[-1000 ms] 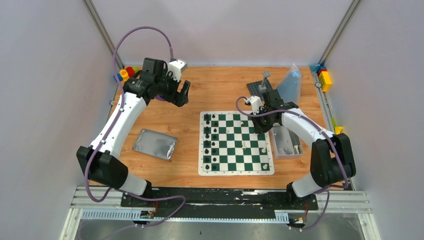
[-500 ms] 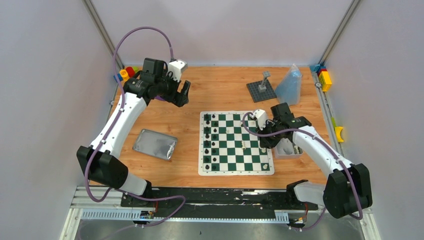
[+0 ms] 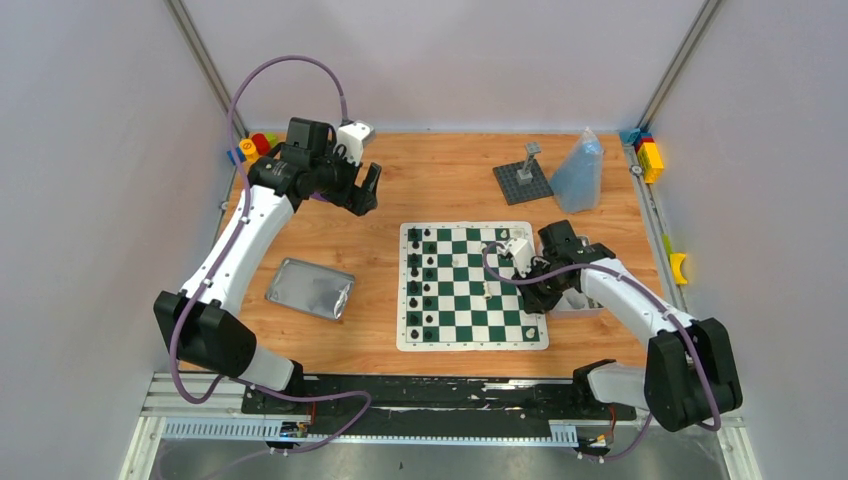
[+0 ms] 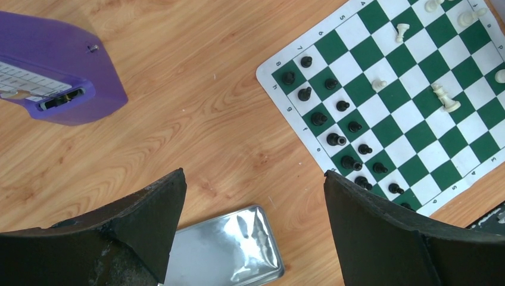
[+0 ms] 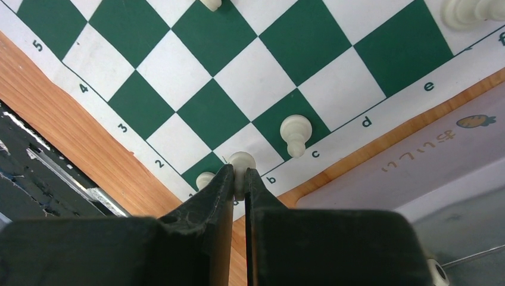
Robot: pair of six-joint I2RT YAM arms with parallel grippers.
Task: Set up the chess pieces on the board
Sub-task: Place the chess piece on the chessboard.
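At the near right corner of the board (image 3: pixel 472 338), the right fingers (image 5: pixel 233 180) are clenched on a white pawn (image 5: pixel 242 161), whose round base shows just past their tips. The pawn is over the squares along the board's right edge, by the border letter b. Whether its base touches the board cannot be told. A second white pawn (image 5: pixel 296 132) stands on the green square by letter c, near the held one and apart from the fingers. Another small white piece (image 5: pixel 205 179) peeks out just beside the fingers on their other side. A pale box (image 5: pixel 417 161) lies on the counter (image 3: pixel 420 180) just off that edge of the board.

Farther in, a few white pieces (image 4: pixel 443 98) are scattered over the middle squares. The black pieces (image 3: pixel 424 285) stand in two files along the board's left edge. A silver tin (image 3: pixel 311 288) lies on the wood left of the board. At the far left, the left fingers (image 3: pixel 365 190) hover released, spread wide, well apart from the board and every piece. At the far right stand a dark studded plate (image 3: pixel 522 182) and a blue bag (image 3: pixel 580 172).
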